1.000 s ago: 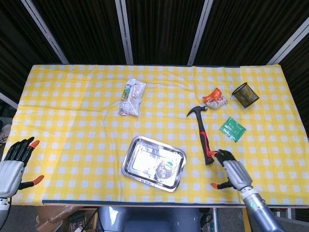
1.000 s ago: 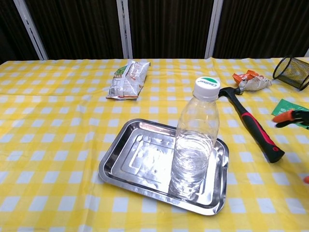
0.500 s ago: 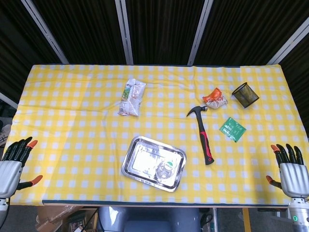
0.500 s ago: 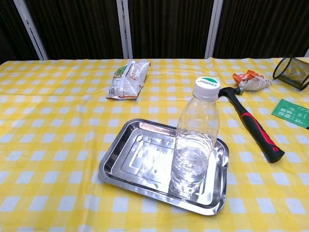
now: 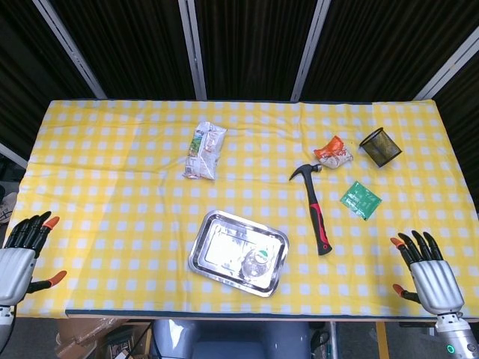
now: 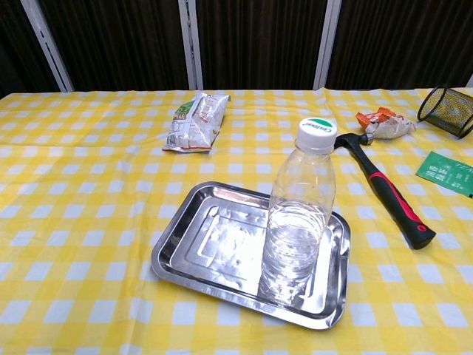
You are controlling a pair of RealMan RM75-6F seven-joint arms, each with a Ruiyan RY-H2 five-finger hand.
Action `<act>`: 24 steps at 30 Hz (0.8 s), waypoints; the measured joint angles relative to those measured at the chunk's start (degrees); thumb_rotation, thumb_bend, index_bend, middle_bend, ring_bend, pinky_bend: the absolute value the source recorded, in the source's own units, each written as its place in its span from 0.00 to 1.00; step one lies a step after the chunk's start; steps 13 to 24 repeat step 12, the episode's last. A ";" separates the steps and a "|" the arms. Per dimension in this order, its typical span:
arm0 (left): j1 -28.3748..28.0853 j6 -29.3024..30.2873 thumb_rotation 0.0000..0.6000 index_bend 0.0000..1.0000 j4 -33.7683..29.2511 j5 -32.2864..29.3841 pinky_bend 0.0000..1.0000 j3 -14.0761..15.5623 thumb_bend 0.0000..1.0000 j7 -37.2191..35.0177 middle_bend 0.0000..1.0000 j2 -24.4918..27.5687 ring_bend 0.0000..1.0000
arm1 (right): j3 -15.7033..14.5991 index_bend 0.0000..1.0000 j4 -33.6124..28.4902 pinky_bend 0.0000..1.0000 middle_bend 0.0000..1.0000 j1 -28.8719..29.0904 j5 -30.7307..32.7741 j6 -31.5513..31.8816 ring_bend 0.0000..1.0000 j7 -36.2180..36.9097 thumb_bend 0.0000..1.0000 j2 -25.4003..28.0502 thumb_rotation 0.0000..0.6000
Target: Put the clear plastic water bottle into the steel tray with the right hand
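Left robot hand [image 5: 16,258] sits parked off the worktop's near-left corner, fingers spread, holding nothing; no change over the last second.

The clear plastic water bottle with the white cap [image 6: 299,212] stands upright inside the shiny steel tray [image 6: 194,259], in its right half, near the front-right corner. We read the placement as done.

What changed: a second ago the right robot hand [image 5: 428,274] was just beside the grip of the black-and-red hammer [image 5: 316,209], close to the tray. It then swung out to the far right edge, and now sits at the near-right corner, fingers fanned apart, empty. We take that as the retreat after release; nothing left but parking.

Hard to make out:
- From the head camera the bottle is seen almost straight down, so only cap and a glassy blur show.
- Chest camera shows neither hand now.
- The left hand is cut off at the wrist by the frame's left edge.
- The green packet [image 6: 446,171] is clipped at the chest view's right edge.
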 measured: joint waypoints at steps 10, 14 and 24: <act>-0.71 -1.64 1.00 0.05 0.30 -1.23 0.00 -0.32 0.18 2.65 0.00 -1.18 0.00 | 3.51 0.17 -0.72 0.00 0.14 -0.86 0.75 2.68 0.00 0.31 0.07 -4.25 1.00; -0.62 -1.30 1.00 0.05 0.28 -1.03 0.00 -0.31 0.18 2.65 0.00 -1.20 0.00 | 3.61 0.17 -0.72 0.00 0.14 -0.85 0.22 2.83 0.00 0.27 0.07 -4.64 1.00; -0.62 -1.30 1.00 0.05 0.28 -1.03 0.00 -0.31 0.18 2.65 0.00 -1.20 0.00 | 3.61 0.17 -0.72 0.00 0.14 -0.85 0.22 2.83 0.00 0.27 0.07 -4.64 1.00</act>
